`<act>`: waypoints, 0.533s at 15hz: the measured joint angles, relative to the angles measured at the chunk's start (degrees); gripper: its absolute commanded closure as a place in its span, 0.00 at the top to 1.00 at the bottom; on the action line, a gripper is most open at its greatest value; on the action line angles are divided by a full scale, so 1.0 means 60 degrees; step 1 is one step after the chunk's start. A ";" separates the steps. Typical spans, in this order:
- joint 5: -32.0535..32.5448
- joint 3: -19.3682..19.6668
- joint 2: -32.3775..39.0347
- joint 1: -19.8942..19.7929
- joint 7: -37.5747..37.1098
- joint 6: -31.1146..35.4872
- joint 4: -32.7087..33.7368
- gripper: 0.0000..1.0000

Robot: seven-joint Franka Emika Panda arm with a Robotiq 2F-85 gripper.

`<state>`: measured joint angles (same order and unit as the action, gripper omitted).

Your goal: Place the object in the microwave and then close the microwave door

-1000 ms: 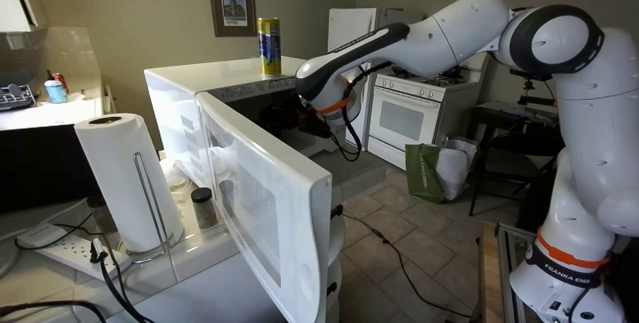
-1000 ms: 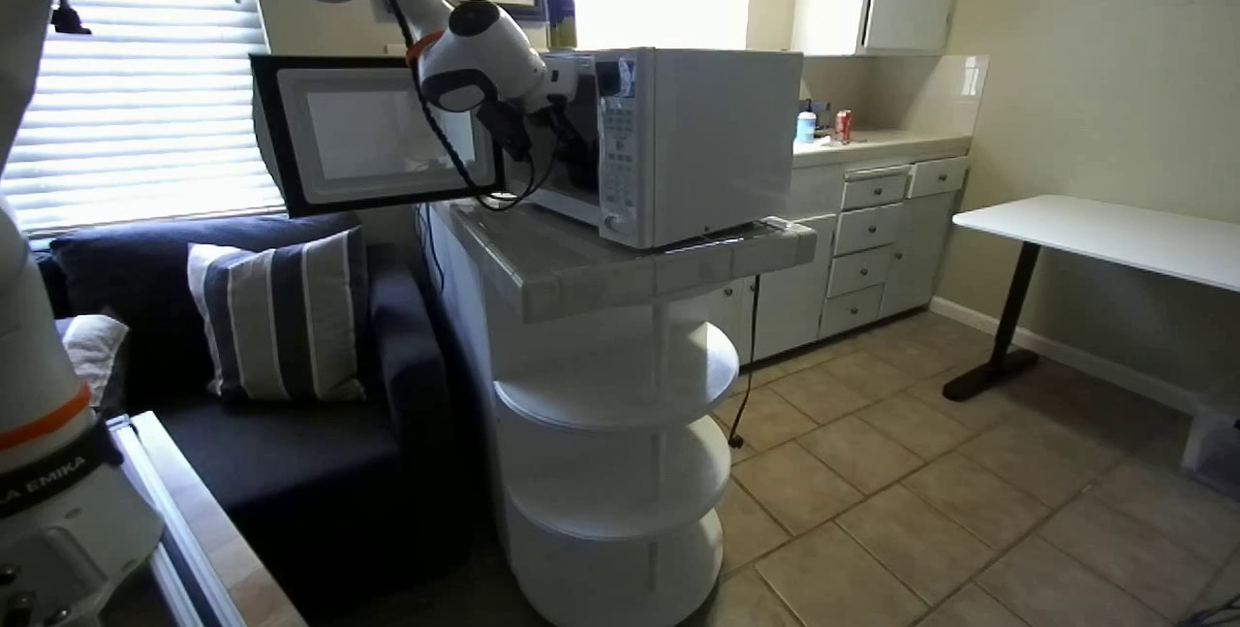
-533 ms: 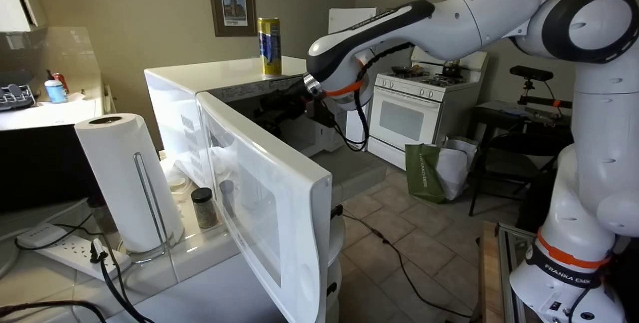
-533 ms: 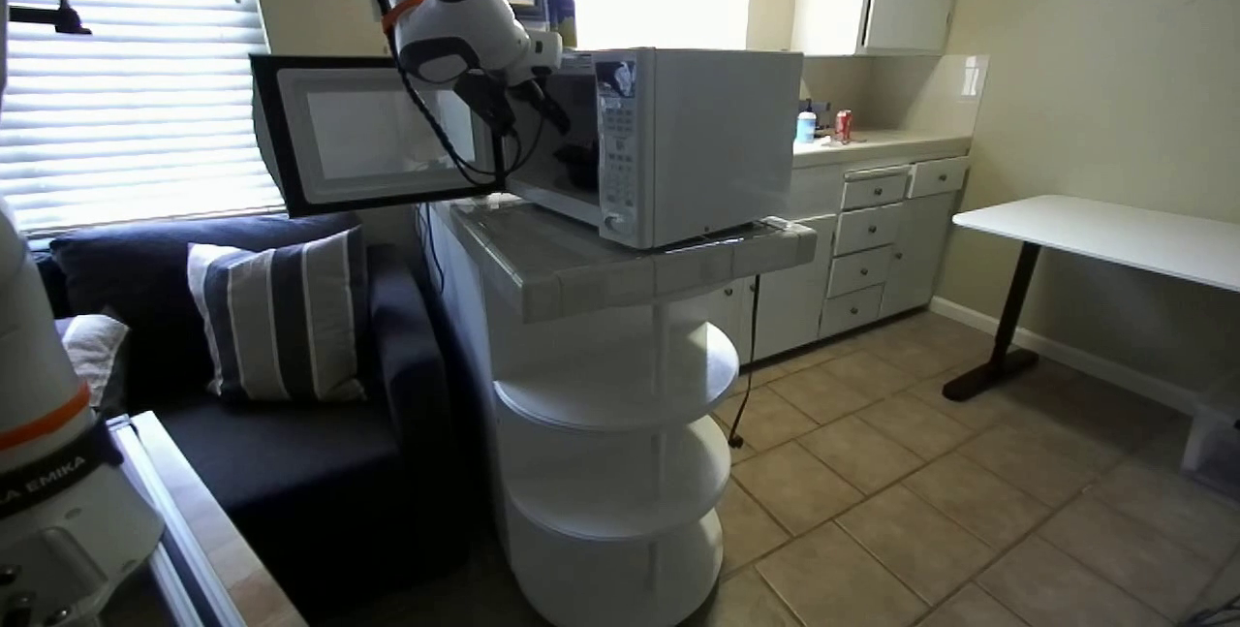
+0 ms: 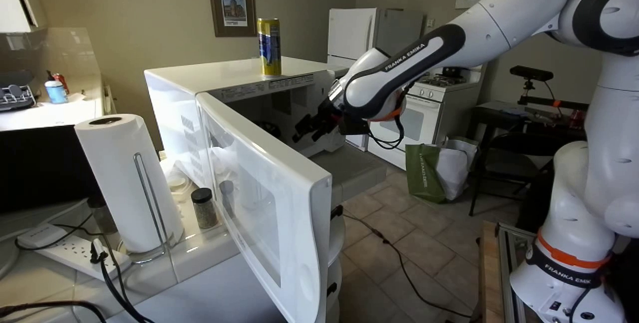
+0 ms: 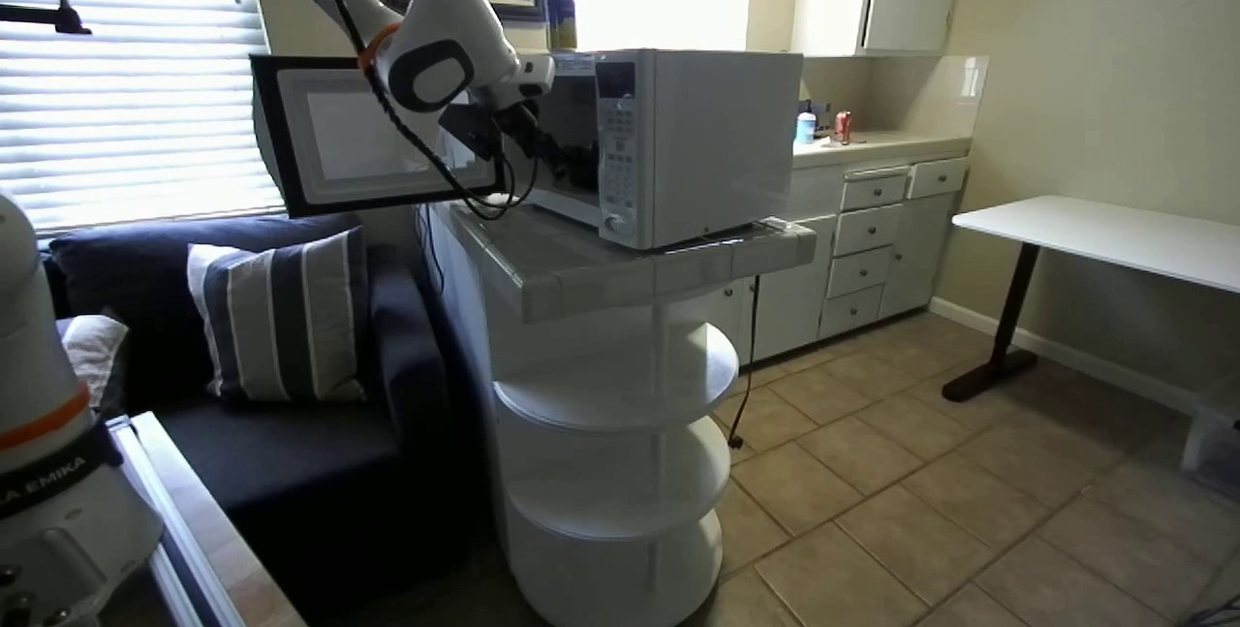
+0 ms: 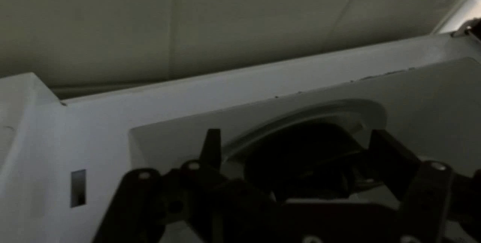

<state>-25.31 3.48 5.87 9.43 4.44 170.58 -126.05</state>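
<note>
The white microwave (image 5: 219, 74) stands on the tiled counter and also shows in an exterior view (image 6: 722, 147). Its door (image 5: 304, 243) is swung wide open; its inner side shows in an exterior view (image 6: 373, 138). A dark round object, like a bowl (image 7: 297, 147), rests inside on the turntable; it shows partly in both exterior views (image 5: 269, 127) (image 6: 583, 162). My gripper (image 5: 305, 137) is at the microwave's opening, tilted down, apart from the bowl. In the wrist view the gripper (image 7: 296, 131) has its fingers spread wide with nothing held between them.
A yellow and blue can (image 5: 270, 46) stands on top of the microwave. A paper towel roll (image 5: 127, 183) and a dark-lidded jar (image 5: 203, 208) stand on the counter behind the open door. The counter's edge (image 6: 542, 293) lies just in front of the microwave.
My gripper has drawn back from deep inside the microwave to its opening, and the wrist has turned. The dark bowl stays inside. The door has not moved.
</note>
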 measured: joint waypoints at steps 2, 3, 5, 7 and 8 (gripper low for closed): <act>0.1053 0.0173 -0.0509 0.0067 -0.0610 -0.0659 -0.0272 1.00; 0.1523 0.0169 -0.0828 0.0088 -0.0866 -0.1112 -0.0311 1.00; 0.2629 0.0099 -0.1566 0.0130 -0.1525 -0.2265 -0.0302 1.00; 0.3766 -0.0320 -0.2366 -0.0070 -0.2244 -0.3695 -0.0215 1.00; 0.4075 -0.0582 -0.2759 -0.0145 -0.2444 -0.4487 -0.0122 1.00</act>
<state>-0.86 -0.01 -10.68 8.56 -10.23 143.66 -126.78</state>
